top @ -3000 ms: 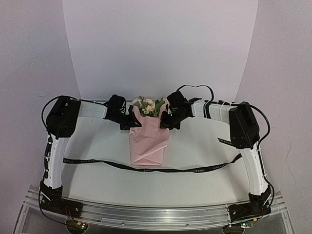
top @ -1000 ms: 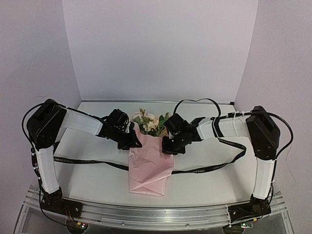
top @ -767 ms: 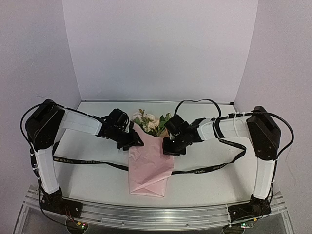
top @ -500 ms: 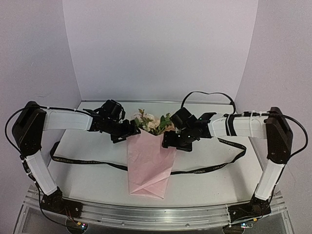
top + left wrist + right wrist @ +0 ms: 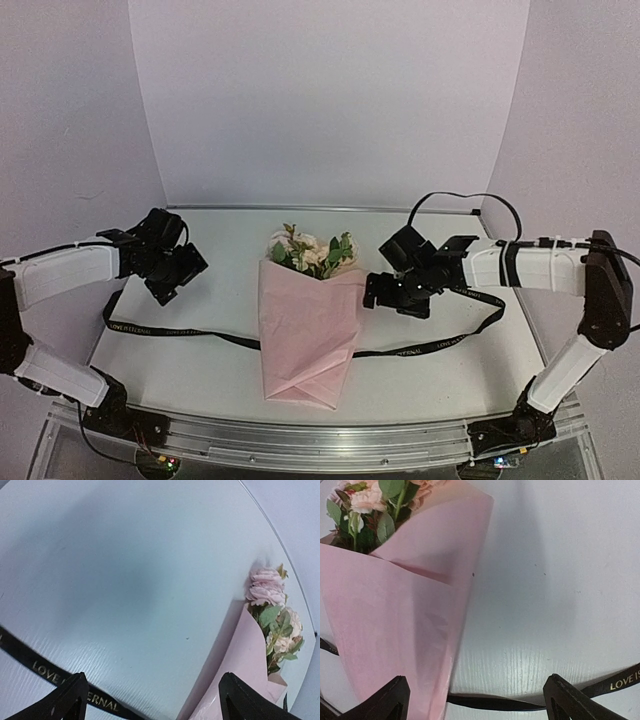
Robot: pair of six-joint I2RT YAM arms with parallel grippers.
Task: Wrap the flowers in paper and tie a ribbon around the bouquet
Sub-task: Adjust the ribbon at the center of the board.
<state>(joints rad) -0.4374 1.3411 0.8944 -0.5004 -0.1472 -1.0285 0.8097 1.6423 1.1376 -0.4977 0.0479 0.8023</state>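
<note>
The bouquet lies mid-table: a folded light-pink paper cone with pale pink and cream flowers showing at its far end. A black ribbon with gold lettering runs across the table and passes under the cone. My left gripper hovers well left of the bouquet, open and empty. My right gripper sits just right of the cone's upper edge, open and empty. The left wrist view shows the left gripper, ribbon, paper and flowers. The right wrist view shows the right gripper, paper, flowers and ribbon.
The white table ends at pale walls behind and on both sides. A metal rail with the arm bases runs along the near edge. The right arm's black cable loops above its wrist.
Both grippers opened and let go of the paper's top edges. The left arm swung far out to the left, the right arm drew back a little to the right. The bouquet stayed flat.
</note>
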